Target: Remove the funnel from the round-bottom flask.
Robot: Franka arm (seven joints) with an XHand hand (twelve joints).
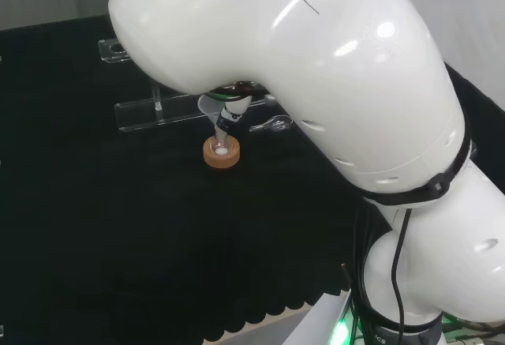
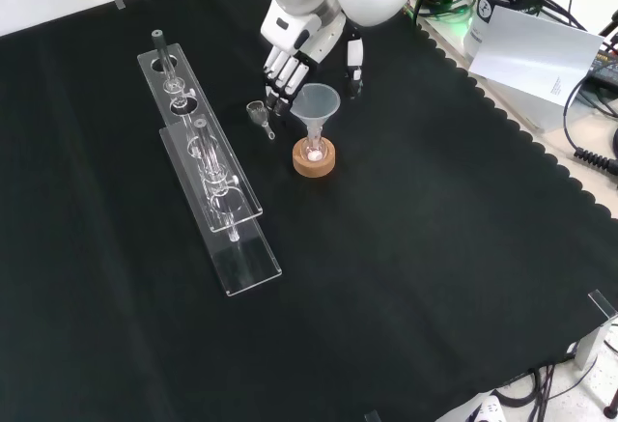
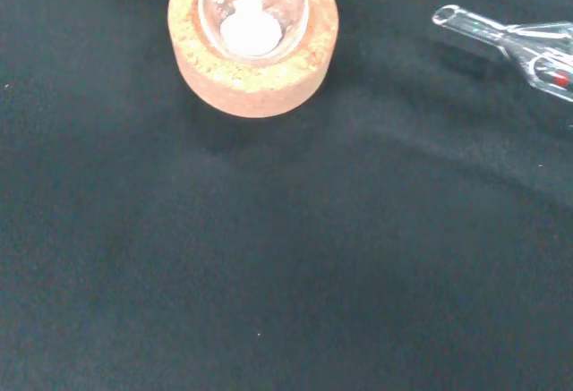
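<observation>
A clear grey funnel [image 2: 316, 103] stands with its stem in the neck of a small round-bottom flask [image 2: 315, 148]. The flask rests on a cork ring [image 2: 315, 162] and holds a little white powder [image 3: 252, 31]. My hand [image 2: 290, 50] hovers just behind the funnel in the front view, its fingers [image 2: 283, 79] to the funnel's left and its thumb [image 2: 355, 59] to the right. The fingers look straight and apart from the funnel. In the head view the funnel [image 1: 210, 108] and cork ring [image 1: 222, 152] show under the arm's big white link, with a part of the hand [image 1: 233, 113] beside them.
A clear two-tier acrylic rack [image 2: 183, 113] [image 2: 232, 229] with glass tubes stands left of the flask in the front view. A small glass piece [image 2: 259, 113] lies between the rack and the funnel. The cloth's scalloped edge [image 2: 502, 84] runs at the right.
</observation>
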